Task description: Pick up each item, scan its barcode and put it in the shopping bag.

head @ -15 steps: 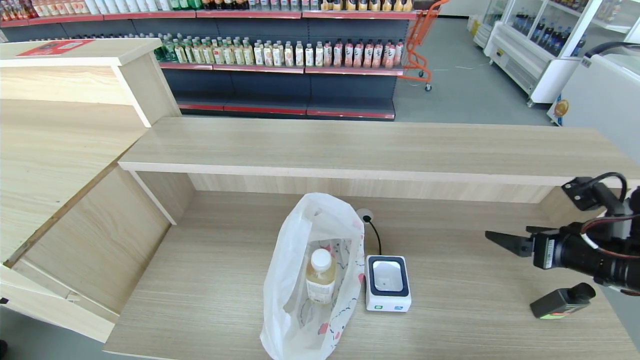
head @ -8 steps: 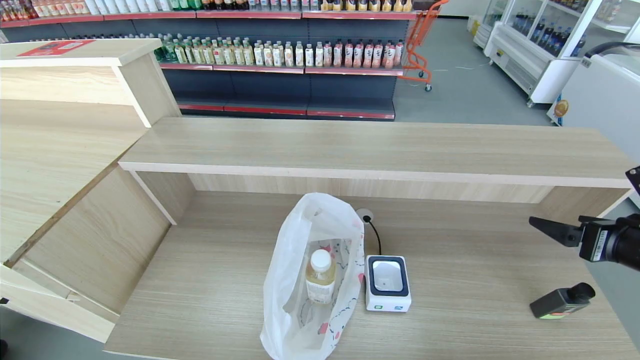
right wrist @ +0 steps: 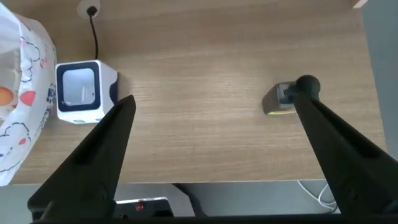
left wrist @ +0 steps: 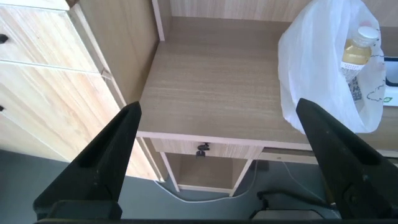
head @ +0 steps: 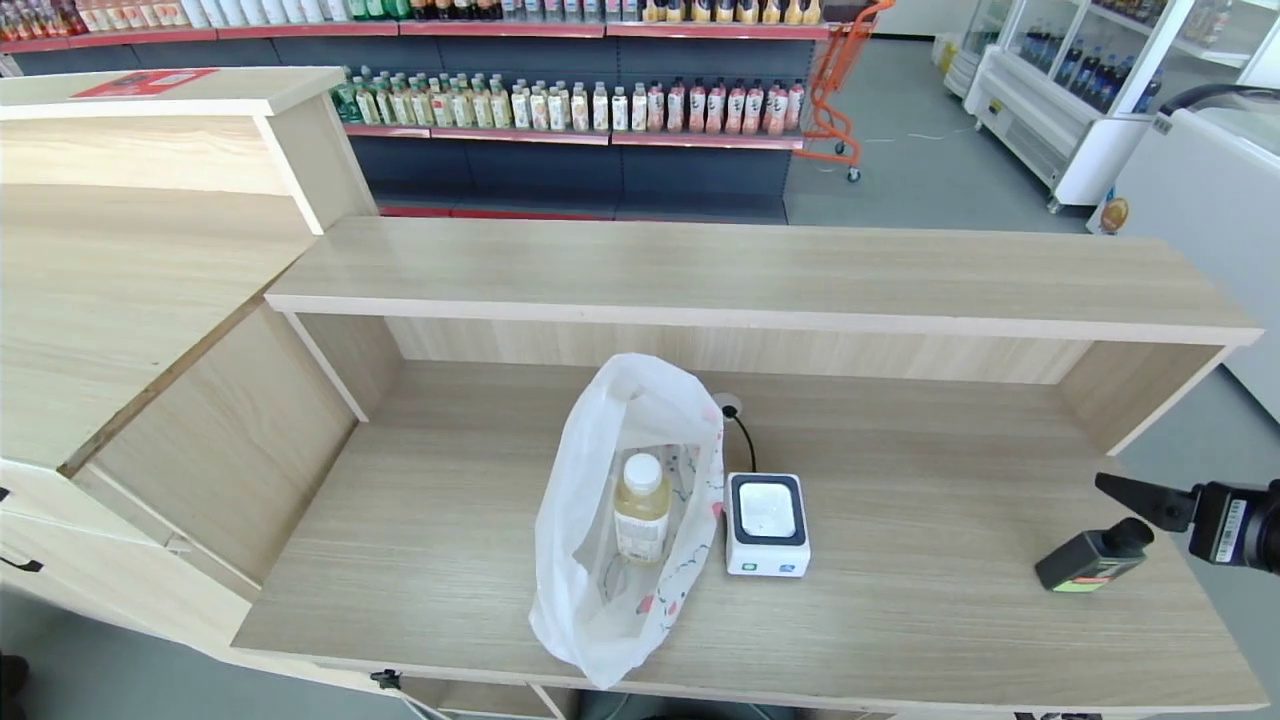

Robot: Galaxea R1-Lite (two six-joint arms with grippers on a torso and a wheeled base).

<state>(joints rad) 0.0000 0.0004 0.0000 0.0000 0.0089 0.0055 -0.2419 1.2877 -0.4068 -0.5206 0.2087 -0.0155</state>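
A white plastic shopping bag (head: 600, 560) stands open in the middle of the wooden counter (head: 900, 600). Inside it stands a pale yellow drink bottle (head: 641, 508) with a white cap. Just right of the bag lies the white barcode scanner (head: 766, 523), window up, with its cable running to the back. A dark small item with a green label (head: 1092, 557) lies near the counter's right end. My right gripper (right wrist: 214, 155) hangs open and empty high above that end. My left gripper (left wrist: 214, 162) is open and empty, out past the counter's front left corner.
A raised shelf (head: 760, 270) runs along the back of the counter, with side walls at both ends. A taller wooden counter (head: 150, 280) stands at the left. Store shelves of bottles and freezers stand behind. A drawer knob (left wrist: 200, 149) sits under the front edge.
The head camera has shifted, so the whole picture moved. My right arm has drawn back to the right, from over the counter to its right end. Bag, bottle and scanner are unmoved.
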